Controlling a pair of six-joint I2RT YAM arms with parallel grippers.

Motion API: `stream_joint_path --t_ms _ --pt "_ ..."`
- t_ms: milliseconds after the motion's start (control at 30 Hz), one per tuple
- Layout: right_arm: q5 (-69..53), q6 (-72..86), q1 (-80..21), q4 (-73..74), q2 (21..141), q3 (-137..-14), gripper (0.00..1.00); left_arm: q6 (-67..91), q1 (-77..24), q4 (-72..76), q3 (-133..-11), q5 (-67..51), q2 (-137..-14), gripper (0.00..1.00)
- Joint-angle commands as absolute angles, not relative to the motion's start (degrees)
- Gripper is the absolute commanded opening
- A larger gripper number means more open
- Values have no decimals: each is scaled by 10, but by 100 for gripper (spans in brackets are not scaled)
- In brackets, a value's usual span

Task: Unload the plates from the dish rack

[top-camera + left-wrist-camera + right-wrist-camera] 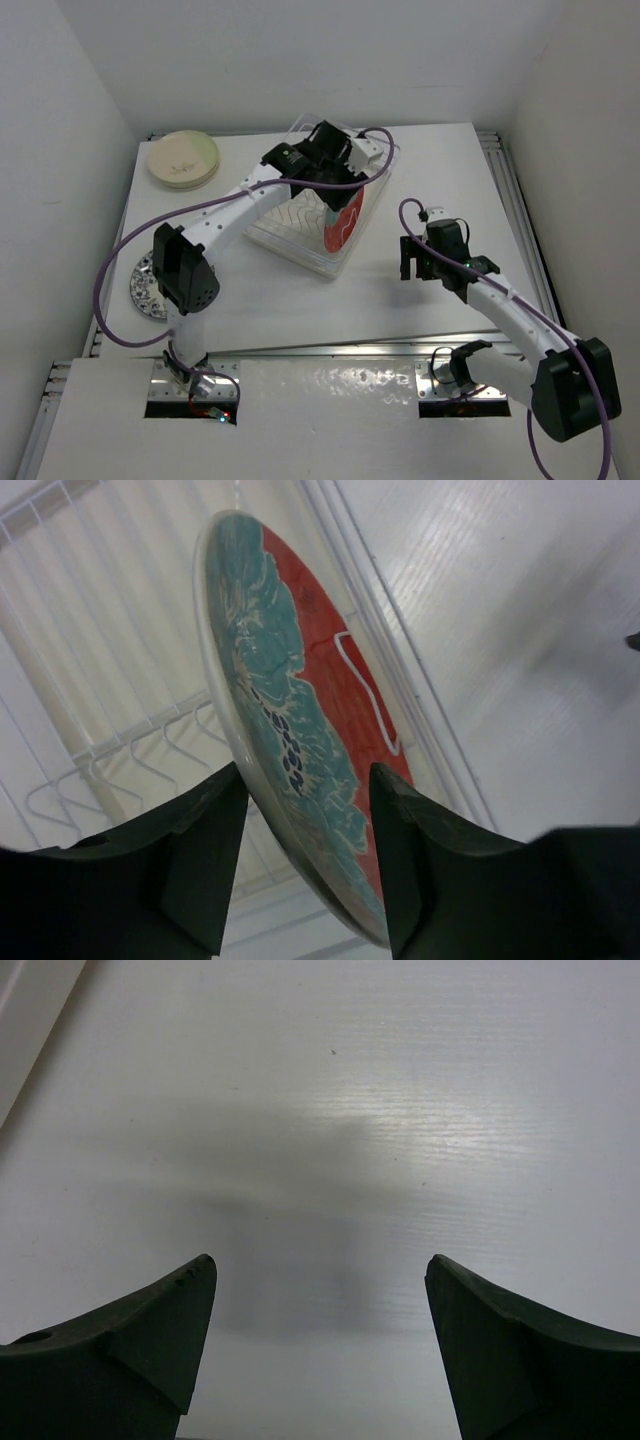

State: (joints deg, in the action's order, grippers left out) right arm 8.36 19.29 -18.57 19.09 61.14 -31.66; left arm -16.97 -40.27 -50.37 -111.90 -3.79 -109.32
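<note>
Red-and-teal plate (300, 710): stands on edge, tilted, in the wire slots of the dish rack (290, 228), at the rack's right end. Straddled by the left gripper (310, 775), one dark finger (205, 850) behind the rim and the other against the painted face. Sits close on both sides, but cannot tell whether pinching or just short of contact. Not yet lifted, judging by the white ribs (130, 750) right behind it.

Right gripper (320, 1270): spread wide, holding nothing, hanging over bare table (400, 1080) well to the right of the rack.

Further out: shows no other plate in the rack from above, so likely the last one to come out. Stack of pale cream plates (183, 158) at the far left corner. Patterned plate (148, 285) flat at the near left edge, partly hidden under the left arm. Looks mostly done, then; leaves gripping this plate, raising it clear of the slots and setting it down outside.

White matte tabletop with faint grain and soft glare. Plain white walls on three sides, metal rails along the table edges, glossy white shelf at the near side carrying both arm bases.
</note>
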Motion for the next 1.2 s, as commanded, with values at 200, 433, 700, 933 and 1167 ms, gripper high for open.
stream_joint_path --t_ms 200,433,700,933,1167 --pt "96 188 -188 181 577 -312 83 -142 -409 -430 -1107 57 -1080 8" --pt "100 181 -188 180 560 -308 83 -76 -409 -403 -1166 61 -1083 0" --pt "105 185 -188 178 554 -314 83 -45 -410 -364 -1302 74 -1082 0" --pt "101 193 -188 159 561 -326 83 -118 -405 -322 -1341 167 -1056 0" --pt "45 191 -189 119 598 -352 82 -138 -250 -274 -1334 173 -989 0"
